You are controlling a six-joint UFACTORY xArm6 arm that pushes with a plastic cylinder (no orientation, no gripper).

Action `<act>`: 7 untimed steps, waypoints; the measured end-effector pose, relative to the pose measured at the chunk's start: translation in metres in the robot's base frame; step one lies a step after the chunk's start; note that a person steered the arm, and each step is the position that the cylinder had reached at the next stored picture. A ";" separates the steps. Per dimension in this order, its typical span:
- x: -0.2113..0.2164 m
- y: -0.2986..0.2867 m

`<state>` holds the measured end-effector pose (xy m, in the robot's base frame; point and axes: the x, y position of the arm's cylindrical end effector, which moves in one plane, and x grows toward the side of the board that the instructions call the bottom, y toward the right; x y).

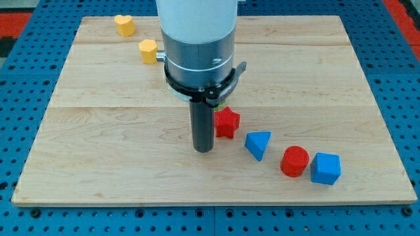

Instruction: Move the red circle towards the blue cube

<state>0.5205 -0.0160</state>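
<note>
standing straight up, the arm (197, 46) has no claw, only a rod, and my tip (203, 149) sits just left of the red star (227, 122). the red circle (294, 161) is touching the blue cube (325, 168), with the blue triangle (258, 144) near its left.

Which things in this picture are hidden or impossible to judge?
- Camera view: a green block behind the arm's metal collar; only a sliver shows, shape unknown.
- Red star: its left edge is covered by my tip.
- Red circle and blue cube: touching or apart, unclear.
</note>
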 end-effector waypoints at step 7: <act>0.024 -0.016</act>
<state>0.5443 -0.0321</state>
